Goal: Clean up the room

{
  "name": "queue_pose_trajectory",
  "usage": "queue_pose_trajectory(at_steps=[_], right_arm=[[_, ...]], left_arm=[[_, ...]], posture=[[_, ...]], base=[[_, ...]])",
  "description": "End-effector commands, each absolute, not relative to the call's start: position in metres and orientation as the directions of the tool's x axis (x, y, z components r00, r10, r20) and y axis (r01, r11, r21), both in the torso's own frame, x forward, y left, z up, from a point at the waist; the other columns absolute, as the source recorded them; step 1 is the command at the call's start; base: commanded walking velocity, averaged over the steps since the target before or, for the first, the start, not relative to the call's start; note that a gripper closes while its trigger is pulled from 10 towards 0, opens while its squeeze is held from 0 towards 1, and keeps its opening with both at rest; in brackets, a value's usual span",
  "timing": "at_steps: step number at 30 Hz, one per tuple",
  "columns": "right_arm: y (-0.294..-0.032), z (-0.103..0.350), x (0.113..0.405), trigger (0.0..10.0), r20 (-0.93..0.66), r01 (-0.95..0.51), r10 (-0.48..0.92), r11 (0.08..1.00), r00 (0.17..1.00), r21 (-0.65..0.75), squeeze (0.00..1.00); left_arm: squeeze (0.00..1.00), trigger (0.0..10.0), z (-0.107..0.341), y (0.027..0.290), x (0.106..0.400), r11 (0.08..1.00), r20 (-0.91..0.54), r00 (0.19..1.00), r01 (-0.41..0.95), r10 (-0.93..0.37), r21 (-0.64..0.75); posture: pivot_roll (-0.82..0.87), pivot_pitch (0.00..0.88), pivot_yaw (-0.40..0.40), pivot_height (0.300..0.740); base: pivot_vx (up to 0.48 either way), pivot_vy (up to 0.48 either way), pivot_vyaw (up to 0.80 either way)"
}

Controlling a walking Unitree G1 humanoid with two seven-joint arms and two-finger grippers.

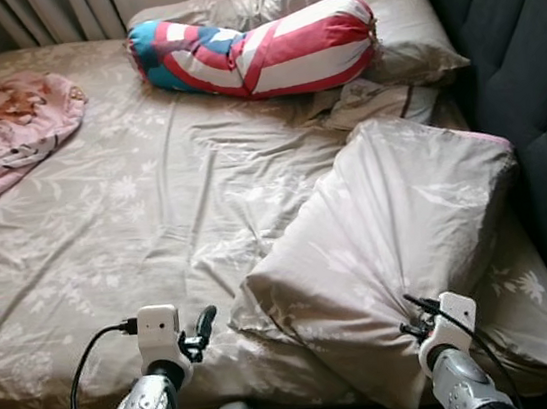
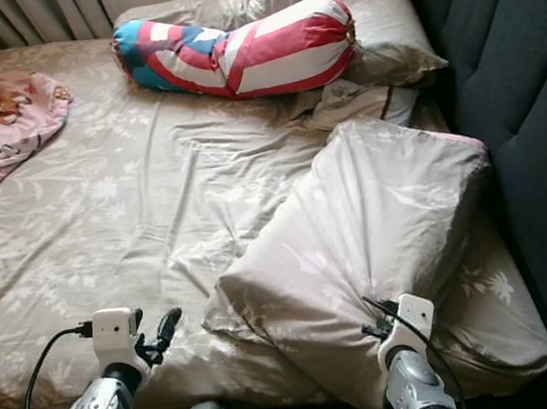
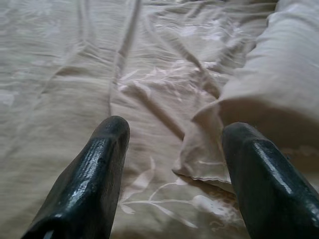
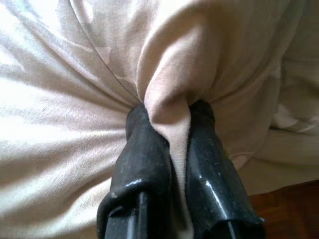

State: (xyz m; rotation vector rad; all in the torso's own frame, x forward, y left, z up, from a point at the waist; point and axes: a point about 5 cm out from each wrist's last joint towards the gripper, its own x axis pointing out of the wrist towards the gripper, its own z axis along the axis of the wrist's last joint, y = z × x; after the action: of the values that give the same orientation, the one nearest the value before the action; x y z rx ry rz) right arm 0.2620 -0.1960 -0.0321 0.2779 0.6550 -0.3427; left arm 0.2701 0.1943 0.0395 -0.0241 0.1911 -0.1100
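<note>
**Right hand pinches the big pillow at the bed's near edge**

Clearly the right hand (image 4: 167,149) has its two black fingers pressed together on a fold of the large beige floral pillow (image 1: 398,228), and the cloth bunches up between them. The pinch sits low on the pillow's near face, a hold that looks suited to dragging or lifting it rather than squeezing its bulk. This pillow lies tilted across the near right part of the bed (image 1: 133,213), one corner overhanging the near edge, close beside the dark padded headboard (image 1: 526,50) on the right.

The left hand (image 3: 174,164) hovers just above the rumpled beige sheet with its fingers spread, and the pillow's near left corner lies beyond their tips, not gripped. Judged from this, it is waiting while the right hand alone handles the pillow.

Farther off, a red, white and blue striped bolster (image 1: 253,51) rests against two more beige pillows (image 1: 401,26) at the far right. A pink printed blanket (image 1: 1,129) lies crumpled at the far left.
</note>
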Motion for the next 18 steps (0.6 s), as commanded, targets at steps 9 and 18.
queue_pose_trajectory(at_steps=[9,18], right_arm=[[-0.288,0.018,0.273,10.0,-0.389,0.596,-0.618,0.78,0.683,-0.193,0.0],[-0.366,0.094,0.273,10.0,-0.078,0.794,-0.843,0.529,0.532,-0.3,0.0]], left_arm=[[0.0,10.0,0.034,0.195,0.27,0.994,-0.208,0.972,0.103,-0.105,-0.024],[0.0,10.0,0.032,0.197,0.269,0.995,-0.207,0.973,0.098,-0.101,-0.026]], posture=[[-0.05,0.111,0.005,0.649],[-0.06,0.113,0.005,0.649]], base=[[0.0,0.0,0.0],[0.0,0.0,0.0]])
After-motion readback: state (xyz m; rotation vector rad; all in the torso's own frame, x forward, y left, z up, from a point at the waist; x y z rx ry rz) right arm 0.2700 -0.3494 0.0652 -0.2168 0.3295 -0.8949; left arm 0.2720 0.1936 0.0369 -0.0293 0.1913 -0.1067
